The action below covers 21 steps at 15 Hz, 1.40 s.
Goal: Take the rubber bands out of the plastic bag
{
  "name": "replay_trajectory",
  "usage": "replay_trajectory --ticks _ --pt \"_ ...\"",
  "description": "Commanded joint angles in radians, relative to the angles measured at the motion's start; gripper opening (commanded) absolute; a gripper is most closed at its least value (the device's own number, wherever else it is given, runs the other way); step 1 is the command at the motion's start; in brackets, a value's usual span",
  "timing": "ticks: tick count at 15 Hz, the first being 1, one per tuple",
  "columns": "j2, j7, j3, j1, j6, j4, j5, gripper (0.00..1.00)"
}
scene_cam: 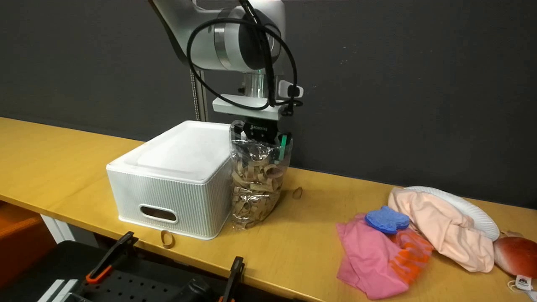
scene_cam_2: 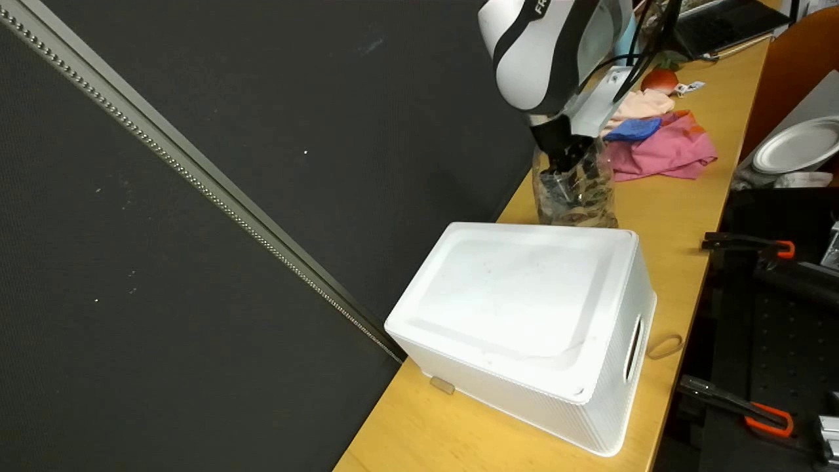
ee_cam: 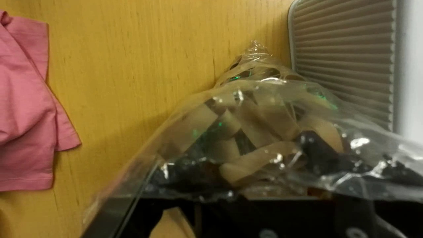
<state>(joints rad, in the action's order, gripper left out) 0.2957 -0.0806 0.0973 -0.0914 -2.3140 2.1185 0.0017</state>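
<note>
Wrist view: the end effector (ee_cam: 256, 150) was inside the mouth of the clear plastic bag (ee_cam: 271, 84), its dark fingers (ee_cam: 312, 143) spread behind the film, with tan rubber bands (ee_cam: 256, 162) around and between them. Pink cloth (ee_cam: 29, 109) lay well off to its left on the counter (ee_cam: 148, 59); the ribbed white storage box (ee_cam: 343, 56) stood near on its right.

In an exterior view, the plastic bag stood on the counter directly beneath the end effector. One loose rubber band (scene_cam: 297, 193) lay near, at lower right of the end effector; a second loose rubber band (scene_cam: 168, 239) lay farther away at lower left. Well to the right were a blue sponge (scene_cam: 387, 219) on the pink cloth, a peach cloth (scene_cam: 442, 228) against a white plate (scene_cam: 482, 216), and a red plush toy (scene_cam: 516, 256).

In an exterior view, a third loose rubber band (scene_cam_2: 442, 385) lay at the storage box's base, on the side away from the end effector.
</note>
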Motion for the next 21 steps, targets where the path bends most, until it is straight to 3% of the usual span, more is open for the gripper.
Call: replay_trajectory --ticks 1,2,4,5,6,8,12,21 --pt "0.016 0.097 0.013 0.027 -0.029 0.01 -0.088 0.62" --pt "0.017 0.119 0.014 0.033 -0.031 0.015 -0.107 0.57" --pt "0.021 0.154 0.017 0.042 -0.037 0.027 -0.143 0.61" --pt "0.021 0.168 0.017 0.045 -0.038 0.032 -0.156 0.57" --pt "0.026 0.174 0.015 0.045 -0.038 0.031 -0.161 0.35" --pt "0.023 0.186 0.013 0.046 -0.038 0.035 -0.17 0.3" --pt "0.009 0.179 0.012 0.042 -0.049 0.044 -0.164 0.02" --pt "-0.169 0.203 0.011 0.053 0.033 0.056 -0.202 0.03"
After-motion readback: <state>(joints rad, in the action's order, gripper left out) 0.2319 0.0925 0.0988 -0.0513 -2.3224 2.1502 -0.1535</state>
